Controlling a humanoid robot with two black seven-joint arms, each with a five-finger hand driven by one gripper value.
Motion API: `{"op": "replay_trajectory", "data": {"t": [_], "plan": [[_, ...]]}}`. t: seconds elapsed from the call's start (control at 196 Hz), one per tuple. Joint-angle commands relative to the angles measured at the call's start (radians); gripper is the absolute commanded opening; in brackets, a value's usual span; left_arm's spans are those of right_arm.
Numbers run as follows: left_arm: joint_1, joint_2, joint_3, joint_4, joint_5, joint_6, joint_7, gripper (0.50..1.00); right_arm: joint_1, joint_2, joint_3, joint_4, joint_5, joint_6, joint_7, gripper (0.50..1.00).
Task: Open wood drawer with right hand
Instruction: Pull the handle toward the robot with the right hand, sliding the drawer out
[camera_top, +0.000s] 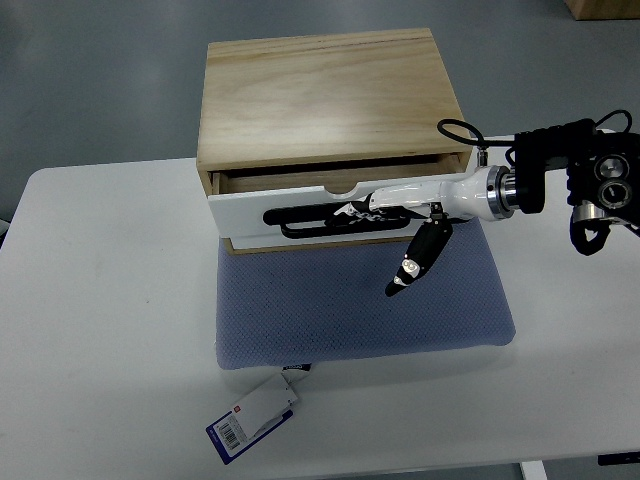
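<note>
The wood drawer box (325, 95) stands on a blue mat (360, 300) on the white table. Its drawer (250, 205) has a pale front and is pulled out a little, leaving a dark gap under the box top. My right hand (345, 220) reaches in from the right. Its white palm lies over the right part of the drawer front. Its black fingers (300, 222) stretch left along the front face. The thumb (418, 260) hangs down over the mat, away from the drawer. I cannot see any finger hooked over the drawer's top edge. The left arm is out of view.
The white table (100, 330) extends to the left and front of the mat. A white and blue tag (255, 415) lies at the mat's front left corner. The right forearm and its cables (570, 175) hover over the table's right edge.
</note>
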Motion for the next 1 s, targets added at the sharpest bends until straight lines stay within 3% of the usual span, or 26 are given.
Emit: {"op": "replay_trajectory", "data": {"t": [0.0,0.704,0.995], "plan": [[0.0,0.0,0.0,0.0,0.0,0.0,0.0,1.0,0.0,-0.008,0.0,0.012,0.01,0.0,0.0,0.95],[0.0,0.0,0.0,0.0,0.0,0.0,0.0,1.0,-0.014,-0.076,-0.008,0.123,0.048,0.0,-0.003,0.95],[0.0,0.0,0.0,0.0,0.0,0.0,0.0,1.0,-0.012,-0.082,-0.009,0.126,0.09,0.0,-0.049,0.95]]}}
